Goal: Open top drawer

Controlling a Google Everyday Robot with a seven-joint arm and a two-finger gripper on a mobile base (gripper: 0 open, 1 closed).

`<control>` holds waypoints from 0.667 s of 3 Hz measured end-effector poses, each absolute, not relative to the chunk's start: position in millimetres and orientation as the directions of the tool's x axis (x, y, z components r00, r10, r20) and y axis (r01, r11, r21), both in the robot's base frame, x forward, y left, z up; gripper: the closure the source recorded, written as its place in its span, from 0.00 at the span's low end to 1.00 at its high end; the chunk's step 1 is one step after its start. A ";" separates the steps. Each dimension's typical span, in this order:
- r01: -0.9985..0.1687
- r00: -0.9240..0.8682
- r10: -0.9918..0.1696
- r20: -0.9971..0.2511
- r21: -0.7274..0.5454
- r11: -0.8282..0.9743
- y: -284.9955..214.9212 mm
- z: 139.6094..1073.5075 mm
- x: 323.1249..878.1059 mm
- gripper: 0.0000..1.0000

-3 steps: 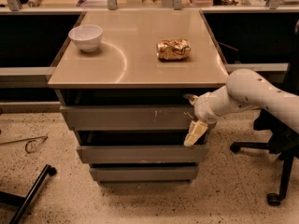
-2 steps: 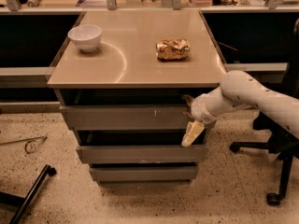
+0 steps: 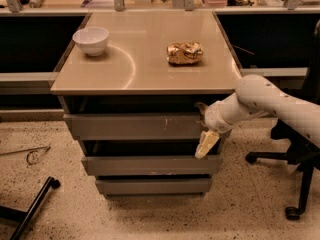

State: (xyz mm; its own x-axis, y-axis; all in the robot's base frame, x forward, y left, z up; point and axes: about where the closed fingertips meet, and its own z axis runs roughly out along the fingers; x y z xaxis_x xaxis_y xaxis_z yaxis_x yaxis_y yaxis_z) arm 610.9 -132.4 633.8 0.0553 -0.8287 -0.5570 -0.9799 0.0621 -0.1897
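**Grey flat top drawer front: white-armed robot gripper has crept left at its right end, with no clear drawer travel yet**

Near: speckled beige stone floor, with a black tubular chair leg at bottom left, well apart from the work. The two shorter grey drawer fronts, bottom and middle, both look shut and untouched.

The gripper sits at the right end of the top drawer, its pale lower end hanging down over the gap to the middle front. Compared with a second ago it has slid slightly left and a touch lower, and the arm has followed. Open or closed: fully open.

The top drawer is directly under the beige laminate tabletop, with a dark gap above it. The front sits about where it was. If it has come out, it's by a sliver.

My read is that this is still engage or early pull, so the task has barely started. The front has no handle, so the pull depends on catching an edge. The main risk is slipping off the corner.

Far: a white ceramic bowl at back left and a crumpled gold foil packet at back right, both unmoved and well apart. A black office chair base stands just beside the arm.
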 end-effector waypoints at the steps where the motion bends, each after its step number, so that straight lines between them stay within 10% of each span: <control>1: -0.985 0.048 -0.821 -0.568 -0.166 0.058 -128.9 635.8 602.7 0.00; 2: -0.988 0.036 -0.812 -0.583 -0.142 0.058 -126.5 638.6 594.3 0.00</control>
State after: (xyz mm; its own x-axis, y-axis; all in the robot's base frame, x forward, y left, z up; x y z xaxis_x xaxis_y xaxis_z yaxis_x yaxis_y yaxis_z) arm 594.3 -126.5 638.6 0.0358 -0.8118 -0.5828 -0.9881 0.0584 -0.1421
